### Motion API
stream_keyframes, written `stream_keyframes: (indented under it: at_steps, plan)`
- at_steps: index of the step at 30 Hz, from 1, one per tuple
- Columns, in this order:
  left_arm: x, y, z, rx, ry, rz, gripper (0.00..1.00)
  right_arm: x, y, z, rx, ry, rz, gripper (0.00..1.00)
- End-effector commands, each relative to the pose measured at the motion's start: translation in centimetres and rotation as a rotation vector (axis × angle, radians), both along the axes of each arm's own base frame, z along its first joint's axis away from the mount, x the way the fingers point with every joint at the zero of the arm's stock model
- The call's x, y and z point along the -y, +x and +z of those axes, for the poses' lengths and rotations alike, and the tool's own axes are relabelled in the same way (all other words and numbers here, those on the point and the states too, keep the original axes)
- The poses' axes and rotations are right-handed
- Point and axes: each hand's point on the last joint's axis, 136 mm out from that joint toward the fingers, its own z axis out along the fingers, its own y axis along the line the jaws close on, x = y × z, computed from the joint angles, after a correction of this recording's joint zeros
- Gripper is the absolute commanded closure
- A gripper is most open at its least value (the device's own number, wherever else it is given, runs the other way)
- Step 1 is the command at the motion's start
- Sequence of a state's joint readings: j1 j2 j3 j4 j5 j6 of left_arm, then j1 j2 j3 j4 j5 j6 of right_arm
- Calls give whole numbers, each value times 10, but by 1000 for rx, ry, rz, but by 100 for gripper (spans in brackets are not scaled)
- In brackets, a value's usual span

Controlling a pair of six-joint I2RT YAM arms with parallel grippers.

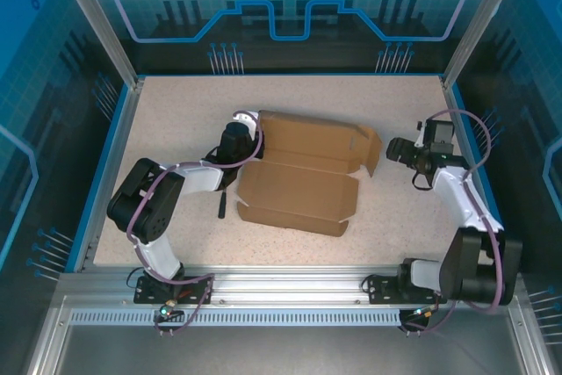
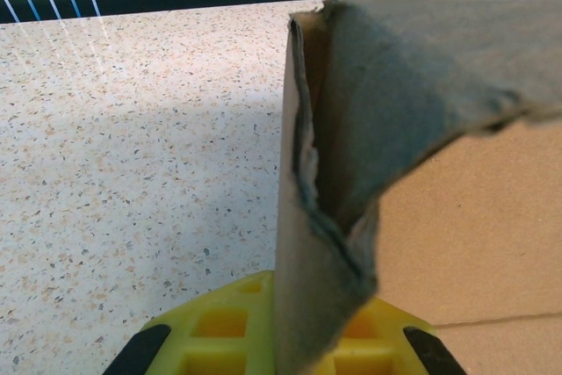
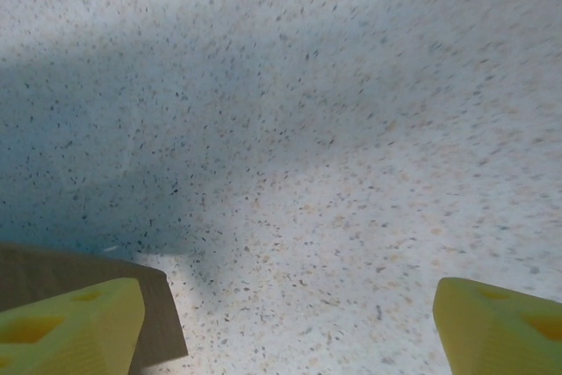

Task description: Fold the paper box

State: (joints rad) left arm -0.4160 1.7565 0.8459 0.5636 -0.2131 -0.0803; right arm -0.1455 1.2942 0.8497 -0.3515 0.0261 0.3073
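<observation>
The paper box point(image 1: 299, 186) lies in the middle of the table as a brown cardboard blank, its long walls partly raised and an end flap point(image 1: 372, 152) standing at the right. My left gripper point(image 1: 248, 120) is at the box's back left corner, shut on an upright side flap point(image 2: 325, 243) pinched between its yellow fingers point(image 2: 219, 322). The box's floor point(image 2: 474, 234) lies to the right of that flap. My right gripper point(image 1: 392, 148) hangs open just right of the end flap, apart from it. Between its yellow fingers point(image 3: 75, 322) is bare table, with a cardboard edge point(image 3: 79, 261) behind the left one.
A small black hammer point(image 1: 223, 204) lies on the speckled table point(image 1: 176, 111) by the box's left end, under my left forearm. Blue walls point(image 1: 105, 164) rim the table on the left, back and right. Open table lies behind and in front of the box.
</observation>
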Motion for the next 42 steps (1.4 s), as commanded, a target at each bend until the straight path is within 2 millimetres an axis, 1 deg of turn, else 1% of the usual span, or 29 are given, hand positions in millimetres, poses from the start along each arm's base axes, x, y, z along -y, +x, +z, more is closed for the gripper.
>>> stream_keyframes:
  at_steps: [1,3,7,13,16,20,27,31,36,42]
  plan:
    - [-2,-1,15,30,-41,11,100,-19,18,-5,20,95,92,17]
    - [-1,-1,16,31,-43,9,100,-29,20,-10,9,112,136,20]
    - [-1,-2,16,29,-44,7,100,-46,17,-12,18,132,206,23]
    - [-1,-2,17,30,-48,6,100,-71,13,-7,68,167,309,28]
    - [-1,-2,17,30,-47,5,100,-81,11,-8,77,179,352,31]
    - [-1,-2,17,30,-48,4,100,-89,12,-4,117,193,405,34]
    - [0,-2,16,27,-49,1,100,-111,17,14,231,185,545,39]
    - [0,-3,16,27,-51,-1,100,-122,18,17,258,170,609,43]
    - [0,-3,16,28,-50,-1,100,-133,17,15,275,167,672,48]
    - [0,-3,17,27,-50,-1,100,-142,19,14,290,164,723,50]
